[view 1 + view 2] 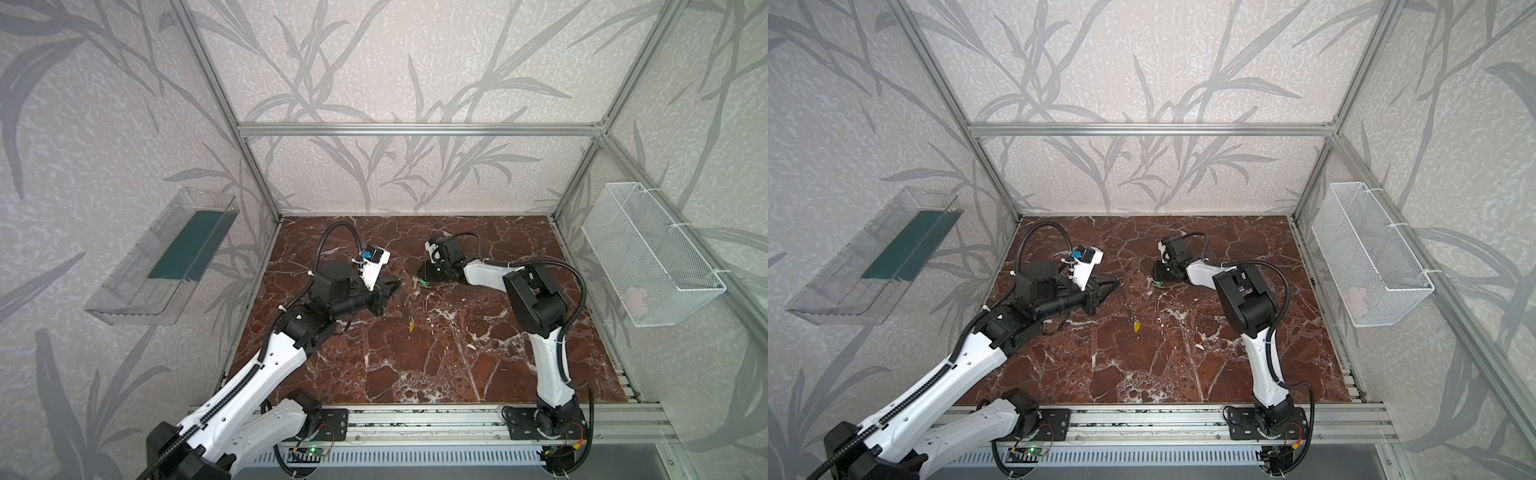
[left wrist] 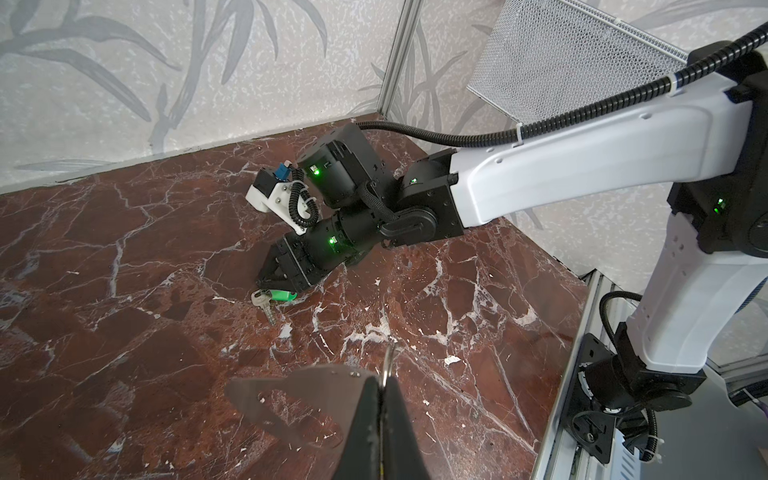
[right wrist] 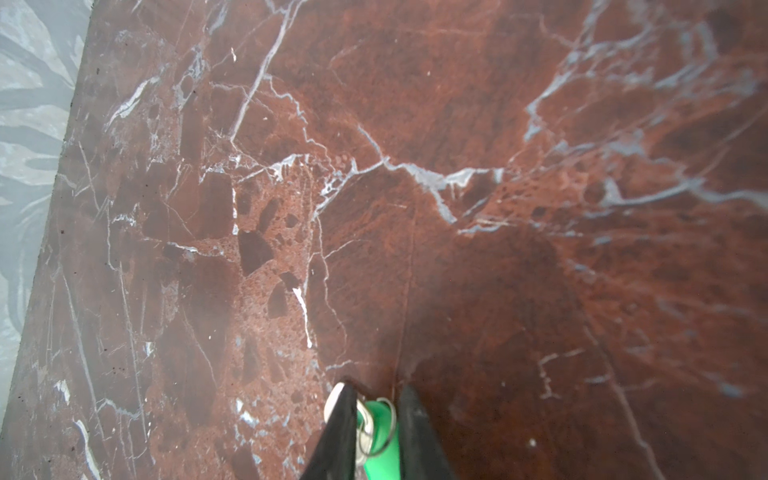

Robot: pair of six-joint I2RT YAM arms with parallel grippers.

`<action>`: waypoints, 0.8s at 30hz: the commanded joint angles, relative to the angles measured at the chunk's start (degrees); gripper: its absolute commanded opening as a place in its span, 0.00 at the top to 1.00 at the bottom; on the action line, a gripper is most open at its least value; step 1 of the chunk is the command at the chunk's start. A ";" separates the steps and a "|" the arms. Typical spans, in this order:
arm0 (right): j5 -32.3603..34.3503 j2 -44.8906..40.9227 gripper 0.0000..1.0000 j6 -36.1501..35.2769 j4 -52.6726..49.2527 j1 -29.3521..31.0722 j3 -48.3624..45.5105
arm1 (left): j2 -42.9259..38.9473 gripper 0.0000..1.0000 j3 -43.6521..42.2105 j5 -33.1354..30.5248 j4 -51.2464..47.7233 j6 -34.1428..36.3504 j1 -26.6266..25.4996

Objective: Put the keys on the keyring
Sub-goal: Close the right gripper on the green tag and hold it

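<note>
A thin metal keyring (image 2: 389, 359) stands edge-on, pinched in my left gripper (image 2: 384, 378), which is shut on it well above the marble table (image 1: 457, 353). In both top views it sits at that gripper's tip (image 1: 1120, 279). Beside the left finger lies a flat grey shape with an oval opening (image 2: 299, 399); plate or shadow, I cannot tell. One of the keys, with a green tag (image 2: 280, 296), lies on the table. My right gripper (image 3: 378, 399) is closed on its tag and small ring (image 3: 376, 432). The yellow-tagged key (image 1: 411, 325) hangs from the keyring in my left gripper.
A white wire basket (image 1: 652, 257) hangs on the right wall. On the left wall is a clear tray with a green insert (image 1: 166, 257). Aluminium frame posts and a front rail (image 1: 415, 419) bound the table. Both arms meet near the table's middle.
</note>
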 commanded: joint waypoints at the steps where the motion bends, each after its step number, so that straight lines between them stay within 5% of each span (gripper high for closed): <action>1: -0.22 1.47 0.82 -0.65 -1.64 -0.26 1.16 | -1.38 1.00 0.35 -0.47 0.34 0.60 -0.20; 24: -2.46 -0.77 1.00 -1.89 -1.51 -0.24 2.20 | -2.16 1.00 0.48 -0.86 -0.39 0.59 -0.16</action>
